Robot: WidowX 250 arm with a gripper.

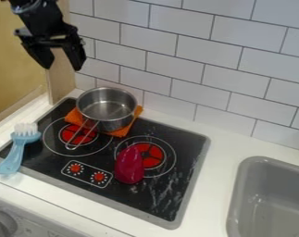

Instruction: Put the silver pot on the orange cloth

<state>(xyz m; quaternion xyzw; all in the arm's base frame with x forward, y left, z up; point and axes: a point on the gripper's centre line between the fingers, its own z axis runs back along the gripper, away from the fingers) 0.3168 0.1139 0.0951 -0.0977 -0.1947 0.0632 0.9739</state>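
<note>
silver pot (108, 111), handle (71, 147) pointing lower left

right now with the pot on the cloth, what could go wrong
The silver pot sits on the orange cloth with its wire handle reaching out past the cloth over the stove, so a bump there might swing the pot or drag it off. The gripper hangs above and left of the pot in the view, so lowering it carelessly could clip the rim.
</note>
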